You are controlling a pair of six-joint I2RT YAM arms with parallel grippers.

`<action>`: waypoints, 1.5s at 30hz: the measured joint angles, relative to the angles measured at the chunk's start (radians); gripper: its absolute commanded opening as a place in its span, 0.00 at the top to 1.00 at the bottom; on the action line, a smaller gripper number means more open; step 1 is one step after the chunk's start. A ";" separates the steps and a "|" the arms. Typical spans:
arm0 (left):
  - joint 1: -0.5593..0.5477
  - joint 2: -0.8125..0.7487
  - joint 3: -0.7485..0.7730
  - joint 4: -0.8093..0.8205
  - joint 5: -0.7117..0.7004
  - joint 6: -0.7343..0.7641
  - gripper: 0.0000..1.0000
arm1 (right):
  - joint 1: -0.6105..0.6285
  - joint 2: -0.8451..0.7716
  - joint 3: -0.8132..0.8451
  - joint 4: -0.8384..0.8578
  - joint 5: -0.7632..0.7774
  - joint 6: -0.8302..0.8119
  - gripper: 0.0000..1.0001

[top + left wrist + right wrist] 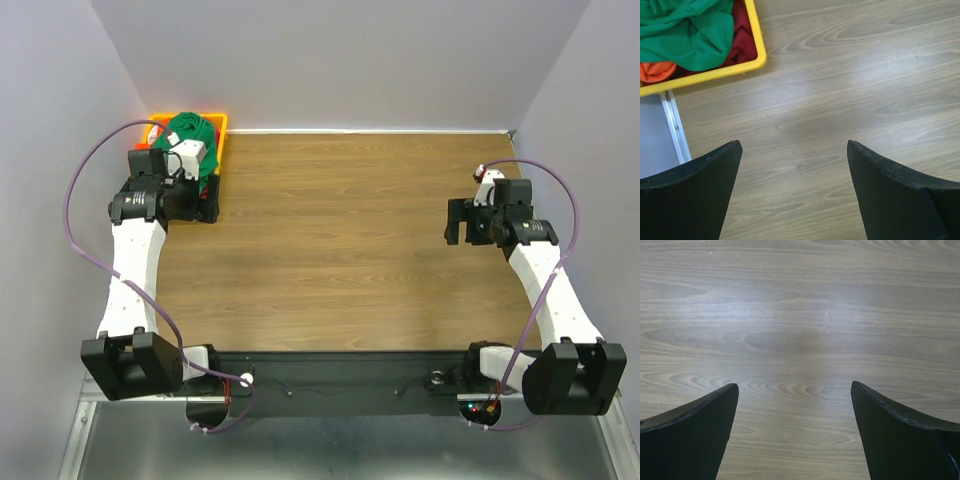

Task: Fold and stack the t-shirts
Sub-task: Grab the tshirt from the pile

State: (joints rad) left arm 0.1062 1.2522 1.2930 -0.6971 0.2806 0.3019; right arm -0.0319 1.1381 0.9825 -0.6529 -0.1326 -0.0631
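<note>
I have yet to start: the green t-shirt [685, 30] lies crumpled over the red-pink t-shirt [742, 40] and the orange t-shirt [655, 70] in the yellow bin [715, 74], just ahead and left of my left hand [795, 150]. That hand is spread wide and empty over the desk [850, 75]. My right hand [795, 390], equally spread and empty, hovers well apart. Next, I judge, the left hand must reach in and pinch the green cloth, though I cannot tell hem from collar.

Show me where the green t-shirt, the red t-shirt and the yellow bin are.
green t-shirt [690, 30], left wrist view, middle of its crumpled cloth
red t-shirt [744, 42], left wrist view, fold beside the bin wall
yellow bin [715, 73], left wrist view, its rim
</note>
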 measured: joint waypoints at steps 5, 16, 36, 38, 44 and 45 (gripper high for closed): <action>0.000 0.045 0.077 -0.009 -0.007 0.005 0.01 | 0.000 0.001 0.000 -0.007 -0.009 0.000 0.00; 0.015 0.533 0.706 0.013 -0.057 0.039 0.01 | -0.006 -0.002 -0.030 -0.017 -0.032 0.000 0.00; 0.130 0.985 0.943 0.062 -0.006 0.042 0.22 | -0.042 -0.004 -0.034 -0.023 -0.075 0.000 0.00; 0.130 0.992 0.933 0.071 0.004 0.041 0.29 | -0.046 -0.004 -0.034 -0.023 -0.077 0.000 0.00; 0.129 0.997 0.921 0.076 0.018 0.041 0.48 | -0.053 0.002 -0.034 -0.023 -0.080 0.000 0.00; 0.129 0.997 0.921 0.076 0.019 0.042 0.49 | -0.053 0.003 -0.034 -0.023 -0.080 0.000 0.00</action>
State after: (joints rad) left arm 0.2348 2.2490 2.2139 -0.6209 0.2993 0.3435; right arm -0.0849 1.1412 0.9485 -0.6758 -0.2127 -0.0635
